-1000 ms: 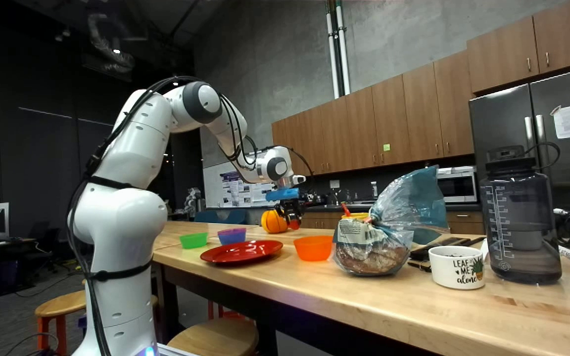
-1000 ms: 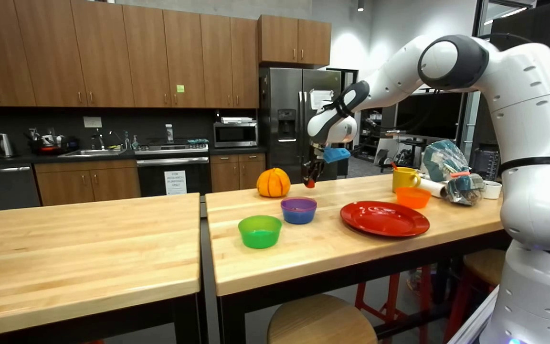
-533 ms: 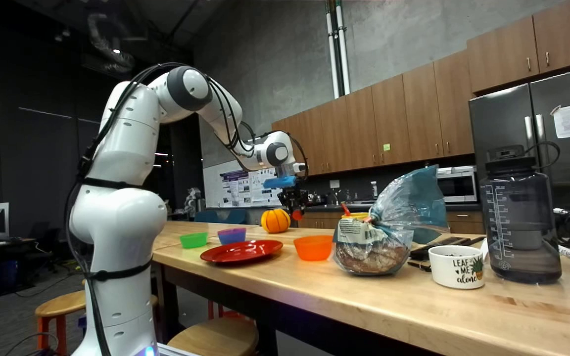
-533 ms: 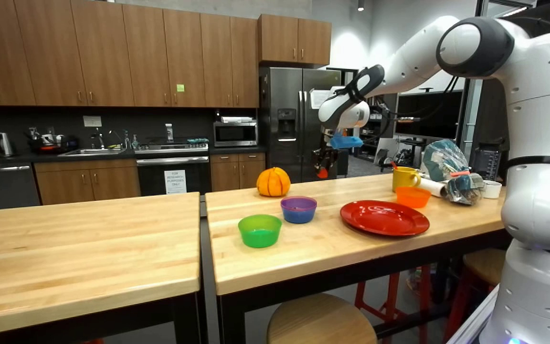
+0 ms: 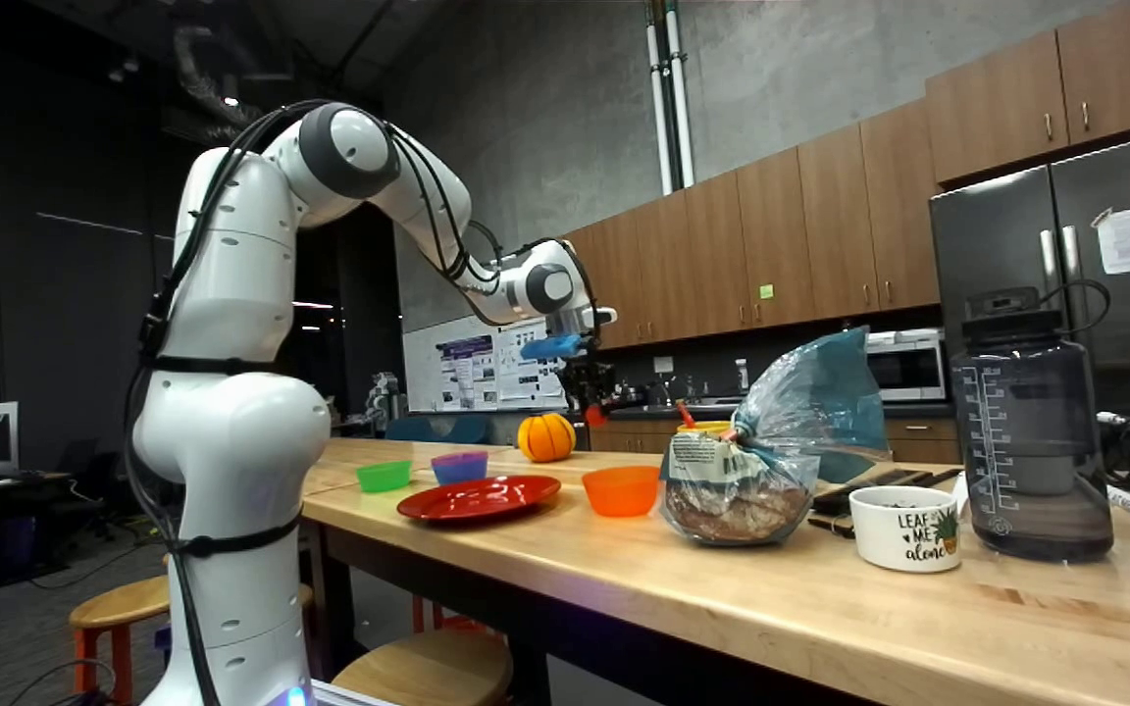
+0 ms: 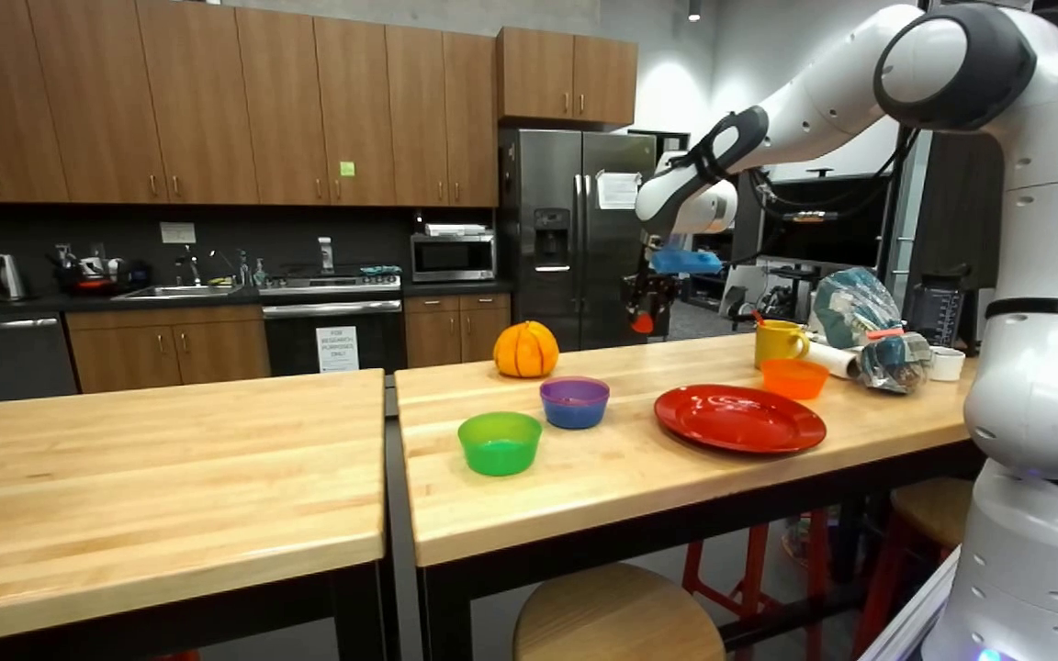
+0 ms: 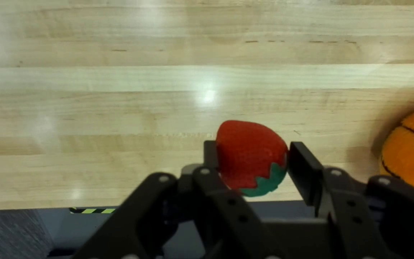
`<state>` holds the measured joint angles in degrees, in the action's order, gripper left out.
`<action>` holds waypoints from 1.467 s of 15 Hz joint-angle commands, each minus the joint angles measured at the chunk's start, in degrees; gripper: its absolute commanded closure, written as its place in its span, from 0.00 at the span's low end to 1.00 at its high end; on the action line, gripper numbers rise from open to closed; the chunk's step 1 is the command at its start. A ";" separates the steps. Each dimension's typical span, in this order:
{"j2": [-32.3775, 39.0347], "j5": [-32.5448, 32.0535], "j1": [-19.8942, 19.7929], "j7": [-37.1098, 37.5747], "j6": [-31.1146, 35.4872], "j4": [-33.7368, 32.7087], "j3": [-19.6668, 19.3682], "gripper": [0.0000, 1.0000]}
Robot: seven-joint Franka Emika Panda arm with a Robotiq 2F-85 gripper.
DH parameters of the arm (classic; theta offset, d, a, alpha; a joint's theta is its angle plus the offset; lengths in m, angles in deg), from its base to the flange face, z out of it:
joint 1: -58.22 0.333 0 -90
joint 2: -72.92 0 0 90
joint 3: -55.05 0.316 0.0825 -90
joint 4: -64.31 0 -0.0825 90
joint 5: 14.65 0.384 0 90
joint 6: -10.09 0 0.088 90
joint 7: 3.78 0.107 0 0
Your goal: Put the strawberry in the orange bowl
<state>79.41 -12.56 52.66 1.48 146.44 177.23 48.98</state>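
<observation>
In an exterior view, the strawberry hung in the air above the surface. In the wrist view, the fingers pinched it, one on each side. Lower and to the right lay the red plate. Farther right was the orange bowl, near the plate and well apart from the fingers. The strawberry was not over the bowl yet, and likely had to swing that way, then down.

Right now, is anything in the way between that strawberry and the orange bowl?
Nothing visible blocks the path: the end effector holds the strawberry in the air. The yellow mug near the orange bowl might be worth watching.
</observation>
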 commanded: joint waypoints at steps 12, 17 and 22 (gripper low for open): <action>-3.34 -1.56 -0.63 5.47 0.01 3.94 -1.59 0.48; -3.39 -1.56 -0.63 5.49 0.02 4.00 -1.59 0.48; -3.22 -1.17 -0.79 4.98 -0.01 3.71 -1.68 0.73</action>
<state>75.94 -14.13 52.35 7.02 146.60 181.37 47.09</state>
